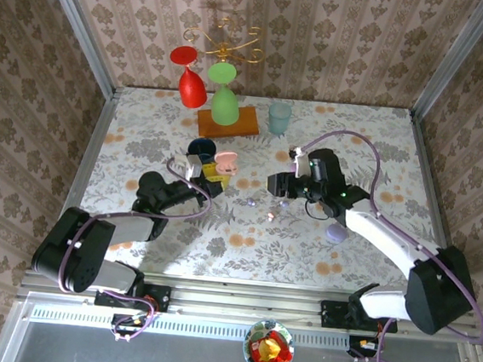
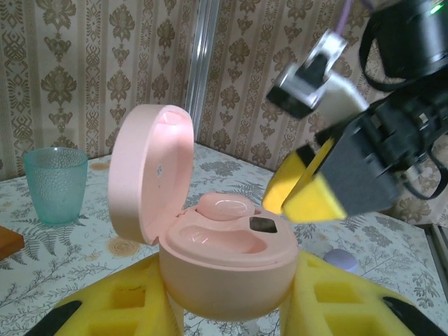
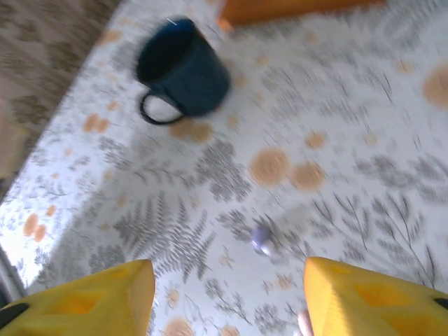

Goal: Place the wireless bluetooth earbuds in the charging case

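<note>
In left tool (image 2: pixel 227 311), pink case (image 2: pixel 224 269); lilac earbud (image 3: pixel 262 240) ahead of right tool (image 3: pixel 227 301).

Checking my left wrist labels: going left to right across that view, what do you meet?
Teal cup → open pink charging case → yellow fingers of the right arm.

Charging case (image 1: pixel 223 164) sat near desk (image 1: pixel 135 222) centre, one earbud (image 2: pixel 224 208) seated in it. Just beside at 10 o'clock stood a mug (image 1: pixel 200 148); tumbler (image 1: pixel 279 117) at 1; loose earbuds (image 1: pixel 250 203) lay on the desk at 5.
</note>
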{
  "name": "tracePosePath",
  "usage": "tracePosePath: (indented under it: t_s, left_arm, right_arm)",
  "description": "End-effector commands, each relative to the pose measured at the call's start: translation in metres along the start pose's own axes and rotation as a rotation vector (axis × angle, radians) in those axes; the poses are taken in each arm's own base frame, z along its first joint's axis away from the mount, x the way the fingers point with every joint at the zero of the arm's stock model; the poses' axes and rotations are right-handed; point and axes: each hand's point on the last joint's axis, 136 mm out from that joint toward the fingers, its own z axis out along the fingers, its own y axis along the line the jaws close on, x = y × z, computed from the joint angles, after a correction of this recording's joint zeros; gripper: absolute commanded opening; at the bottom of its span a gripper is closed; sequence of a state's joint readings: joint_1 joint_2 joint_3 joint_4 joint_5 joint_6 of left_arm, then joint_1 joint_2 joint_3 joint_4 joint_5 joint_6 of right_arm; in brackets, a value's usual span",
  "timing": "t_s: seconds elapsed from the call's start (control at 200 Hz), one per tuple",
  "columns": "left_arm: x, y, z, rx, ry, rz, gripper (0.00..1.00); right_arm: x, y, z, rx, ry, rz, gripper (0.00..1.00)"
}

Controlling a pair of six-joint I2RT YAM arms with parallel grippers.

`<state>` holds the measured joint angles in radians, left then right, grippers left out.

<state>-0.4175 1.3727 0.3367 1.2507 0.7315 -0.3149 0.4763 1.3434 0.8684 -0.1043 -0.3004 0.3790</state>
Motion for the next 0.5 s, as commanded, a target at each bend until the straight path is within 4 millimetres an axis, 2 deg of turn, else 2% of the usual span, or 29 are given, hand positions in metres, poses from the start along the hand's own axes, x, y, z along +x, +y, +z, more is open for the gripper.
tracePosePath:
  t_s: [0.0, 0.13, 0.23, 0.355, 0.495]
  left_arm:
    - [-0.014, 0.002, 0.005, 0.002, -0.040, 0.030, 0.25]
    - [-0.016, 0.003, 0.006, -0.002, -0.043, 0.036, 0.25]
    - [-0.016, 0.002, 0.006, 0.004, -0.041, 0.034, 0.25]
    - [-0.015, 0.002, 0.005, 0.005, -0.039, 0.030, 0.25]
    - [-0.016, 0.000, 0.006, 0.012, -0.042, 0.035, 0.25]
  right_arm:
    - [0.050, -0.023, 0.020, 0.052, 0.184, 0.148, 0.58]
    - [0.082, -0.029, 0.038, 0.014, 0.332, 0.159, 0.55]
    - [0.095, -0.033, 0.049, -0.004, 0.403, 0.170, 0.53]
    - [0.104, -0.041, 0.058, 0.012, 0.439, 0.160, 0.52]
    - [0.104, -0.048, 0.064, 0.020, 0.437, 0.155, 0.50]
